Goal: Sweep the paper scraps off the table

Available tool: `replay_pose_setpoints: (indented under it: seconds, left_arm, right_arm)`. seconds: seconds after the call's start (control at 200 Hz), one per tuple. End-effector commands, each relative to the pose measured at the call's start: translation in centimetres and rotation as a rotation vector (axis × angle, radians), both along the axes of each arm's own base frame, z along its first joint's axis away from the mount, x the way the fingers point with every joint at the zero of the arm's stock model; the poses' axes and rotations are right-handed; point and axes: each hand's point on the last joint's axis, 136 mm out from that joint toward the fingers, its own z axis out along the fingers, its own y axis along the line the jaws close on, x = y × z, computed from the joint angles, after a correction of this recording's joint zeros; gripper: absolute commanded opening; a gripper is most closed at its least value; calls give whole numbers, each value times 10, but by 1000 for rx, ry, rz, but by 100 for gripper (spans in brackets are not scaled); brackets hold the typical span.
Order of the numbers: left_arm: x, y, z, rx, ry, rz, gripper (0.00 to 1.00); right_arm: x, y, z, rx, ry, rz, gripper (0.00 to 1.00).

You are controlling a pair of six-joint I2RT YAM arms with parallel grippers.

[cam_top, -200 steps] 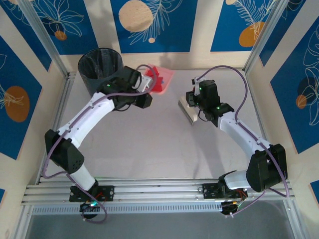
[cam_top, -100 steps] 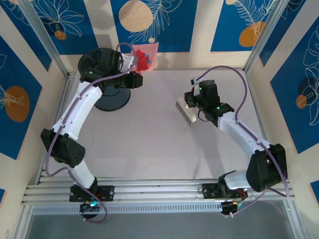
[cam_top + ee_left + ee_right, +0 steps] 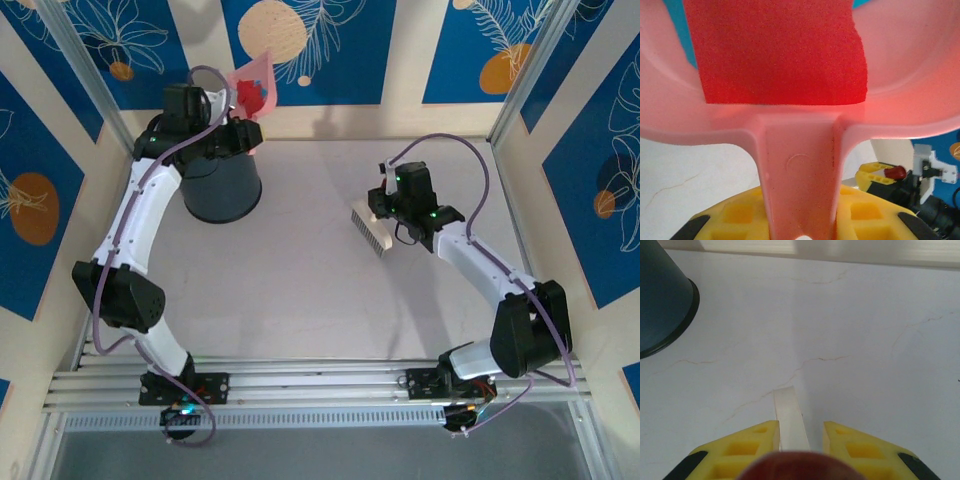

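Observation:
My left gripper (image 3: 238,128) is shut on the handle of a pink dustpan (image 3: 251,85), held high and tilted at the back left, just behind the black bin (image 3: 222,186). Red and blue paper scraps (image 3: 251,96) lie inside the pan. In the left wrist view, the pan's handle (image 3: 800,165) runs between my yellow fingers (image 3: 740,215), with a large red scrap (image 3: 780,50) and a blue one (image 3: 679,27) in the bowl. My right gripper (image 3: 388,208) is shut on a white brush (image 3: 371,227) above the table (image 3: 300,290); its handle (image 3: 790,420) sits between the fingers.
The bin (image 3: 662,295) stands on the table's back left, under my left forearm. Aluminium rails (image 3: 300,385) edge the table at the front and left. Patterned blue wall panels (image 3: 320,50) close in the back and sides.
My left arm has lifted the dustpan with its scraps up and leftward, from the table's back to beside the bin's far rim, tilting it. My right arm with the brush has barely moved.

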Motion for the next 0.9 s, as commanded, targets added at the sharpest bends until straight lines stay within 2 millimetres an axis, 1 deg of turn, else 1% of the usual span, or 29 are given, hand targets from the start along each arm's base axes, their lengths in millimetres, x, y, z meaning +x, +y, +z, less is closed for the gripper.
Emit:
replay_pose_setpoints:
  seconds: [0.0,0.085,0.275,0.39,0.55,0.785,0.895]
  left_arm:
    - [5,4,18,-132,-15,4,0]
    - [11,8,21,-218,1,11,0]
    - [19,24,26,-356,23,56,0]
    - [23,30,23,-422,44,76,0]
    - [25,31,20,-501,71,89,0]
    - [21,28,33,-637,72,63,0]
    - [21,28,34,-690,85,58,0]
  right_arm:
    - [6,9,18,28,-32,20,0]
    - [5,10,17,28,-26,20,0]
    - [5,9,15,22,-17,16,0]
    - [5,8,13,21,-14,14,0]
    - [5,8,11,19,-6,11,0]
    - [5,9,10,18,0,11,0]
    - [6,9,9,17,3,10,0]
